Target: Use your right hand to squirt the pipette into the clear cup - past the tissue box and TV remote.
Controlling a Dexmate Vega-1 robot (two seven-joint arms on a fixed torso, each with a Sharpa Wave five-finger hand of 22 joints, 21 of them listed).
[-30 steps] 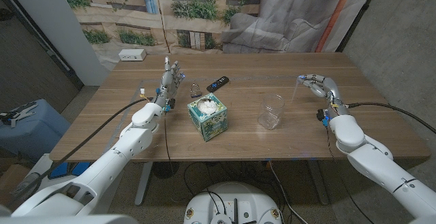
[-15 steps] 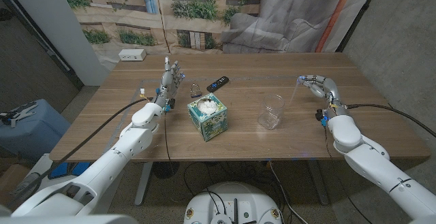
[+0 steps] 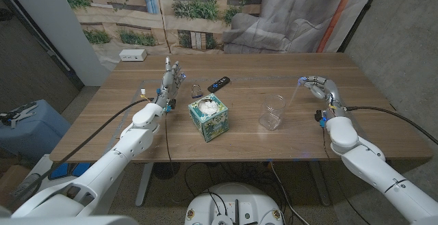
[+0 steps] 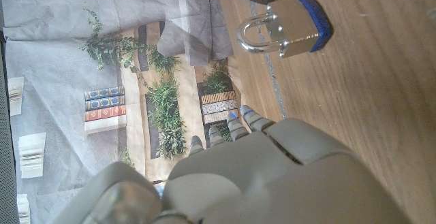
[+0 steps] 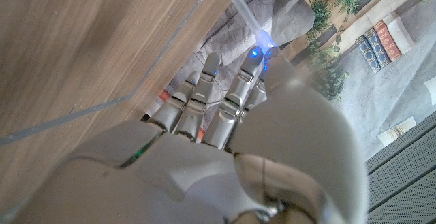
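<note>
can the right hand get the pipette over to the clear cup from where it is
Probably yes. The right hand holds the pipette just beside the clear cup, with bare table between; the tissue box sits on the cup's far side.

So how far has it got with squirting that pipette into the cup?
Picking up looks done: the right robot hand already holds the pipette, its tip slanting down toward the clear cup. In hand now is bringing that tip over the cup's rim; it seems short of it. Left to do: the squeeze itself. Whether the cup holds any liquid I cannot tell. The left robot hand waits, fingers apart, beyond the tissue box.
</note>
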